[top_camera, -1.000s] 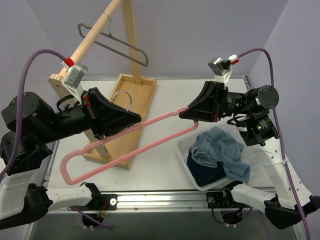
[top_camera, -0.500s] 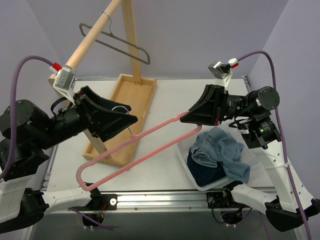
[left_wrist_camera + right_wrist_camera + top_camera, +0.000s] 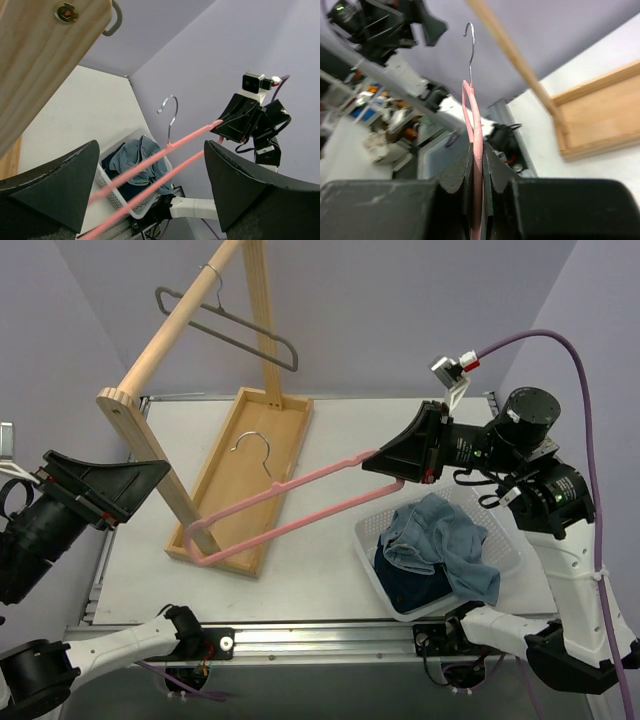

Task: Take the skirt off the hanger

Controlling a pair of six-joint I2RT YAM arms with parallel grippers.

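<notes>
One blue denim skirt (image 3: 437, 540) lies crumpled in the white basket (image 3: 366, 550) at the table's right, free of the pink hanger (image 3: 290, 502). That hanger slants from just above the basket down to the near end of the wooden rack's tray (image 3: 262, 420). The right gripper (image 3: 392, 462) is clamped on the hanger's upper end, while the left gripper (image 3: 150, 147) hangs well apart at the left edge, fingers spread wide and holding nothing.

White table (image 3: 335, 430) carries wooden rack base (image 3: 245, 425) and white basket (image 3: 507, 533).
</notes>
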